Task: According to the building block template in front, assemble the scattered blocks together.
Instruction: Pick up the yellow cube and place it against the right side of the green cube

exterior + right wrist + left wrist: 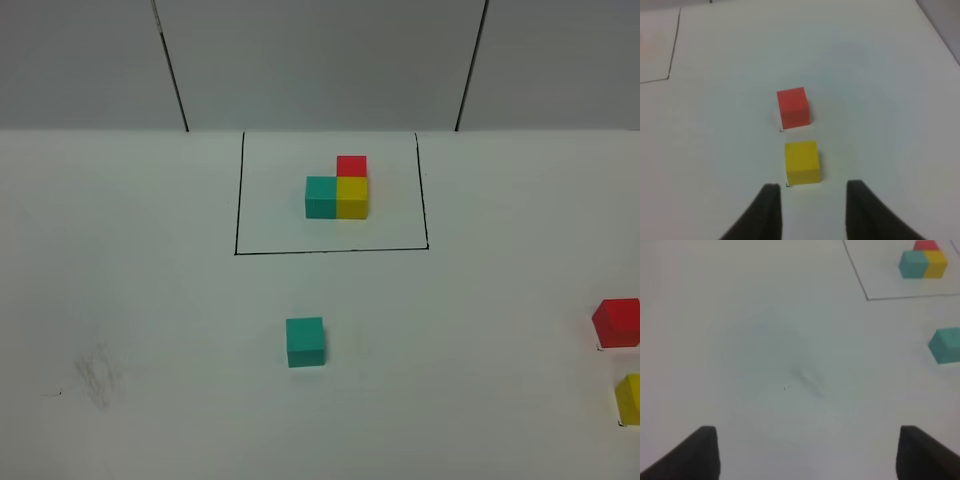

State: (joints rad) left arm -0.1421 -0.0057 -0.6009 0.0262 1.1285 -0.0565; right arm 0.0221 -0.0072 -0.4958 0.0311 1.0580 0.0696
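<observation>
Left fingers (697,455) are hanging spread wide over the bare bench (765,340), pinching nothing. Beyond their tips the loose teal block (946,345) is sitting alone; the high view is showing it near the middle of the bench, in front of the drawn frame. Right fingers (767,212) are spread too, with nothing between them. The loose yellow block (802,162) is resting just ahead of their tips, and the loose red block (793,107) is sitting just past it, a narrow gap between the two. Both are lying at the bench's right edge, well apart from the teal block. Farther back, the building block template (337,190) is sitting inside its black outline (240,200): teal touching yellow, red behind yellow.
</observation>
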